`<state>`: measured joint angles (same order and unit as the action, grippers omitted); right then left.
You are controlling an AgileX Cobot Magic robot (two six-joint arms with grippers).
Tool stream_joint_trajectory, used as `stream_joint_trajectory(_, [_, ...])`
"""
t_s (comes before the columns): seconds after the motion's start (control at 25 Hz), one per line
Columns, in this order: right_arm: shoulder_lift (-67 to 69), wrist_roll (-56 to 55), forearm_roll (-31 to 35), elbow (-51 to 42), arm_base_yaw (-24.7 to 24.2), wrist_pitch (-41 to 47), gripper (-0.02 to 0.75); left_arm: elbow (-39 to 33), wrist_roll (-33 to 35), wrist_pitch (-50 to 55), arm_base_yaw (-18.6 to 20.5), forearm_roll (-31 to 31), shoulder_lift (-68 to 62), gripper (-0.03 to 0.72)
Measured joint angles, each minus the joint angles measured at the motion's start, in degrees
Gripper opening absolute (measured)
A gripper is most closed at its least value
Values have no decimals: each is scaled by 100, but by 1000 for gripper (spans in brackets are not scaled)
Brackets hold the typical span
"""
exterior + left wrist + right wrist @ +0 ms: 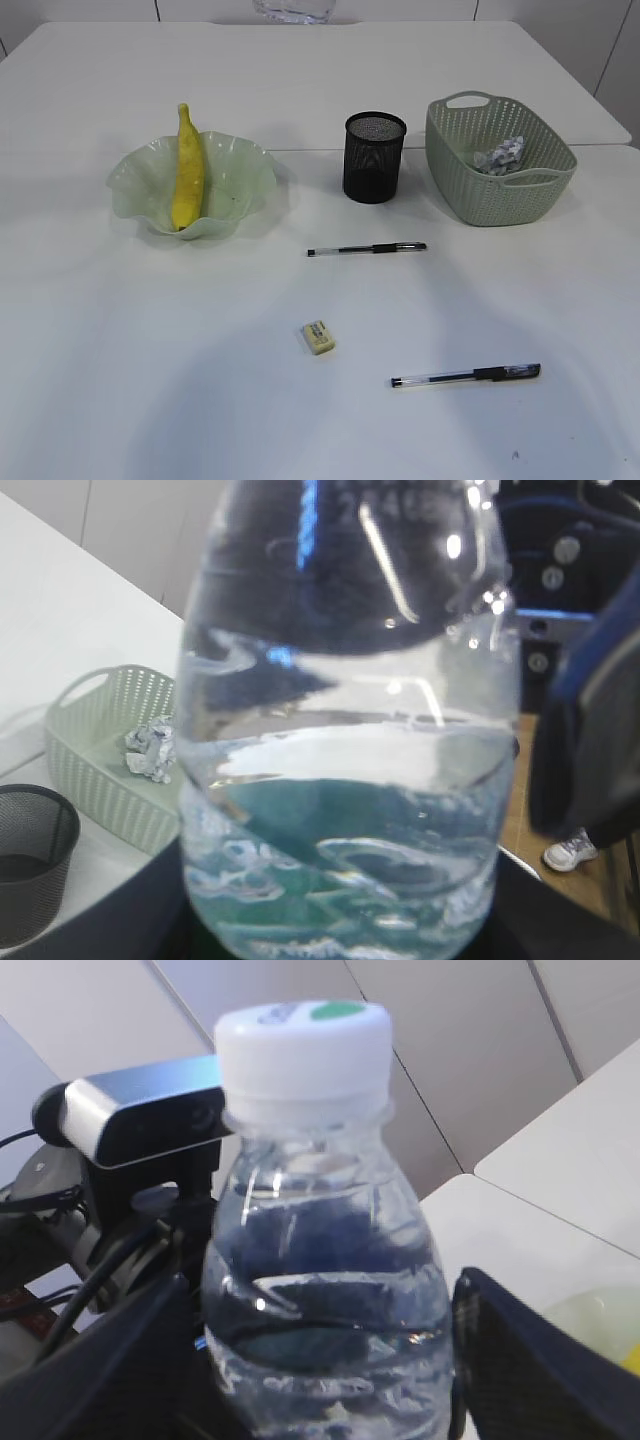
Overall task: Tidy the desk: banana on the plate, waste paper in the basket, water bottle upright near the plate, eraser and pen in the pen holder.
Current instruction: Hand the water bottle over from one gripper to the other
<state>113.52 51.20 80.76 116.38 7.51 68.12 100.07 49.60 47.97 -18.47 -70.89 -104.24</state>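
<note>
On the desk (150, 400), the basket (450, 150) at upper right holds the waste paper (500, 154), and the plate (130, 180) at left holds the banana (187, 180). The pen holder (373, 165) waits for two pens (365, 249) (465, 376) and the eraser (317, 337). The water bottle (350, 780) is aloft at top centre. The left gripper (340, 930) seems clamped on it. The right gripper (330, 1360) flanks it below the neck, grip unclear.
</note>
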Motion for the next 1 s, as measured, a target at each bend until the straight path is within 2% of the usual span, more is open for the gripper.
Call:
stream_joint_trajectory(0.16, [0,-62,-175,0,0,0,589,0,-7,-114,0,0,-3,383])
stream_joint_trajectory(1.0, [0,-255,-114,0,10,-350,589,0,-12,-124,0,88,-3,383])
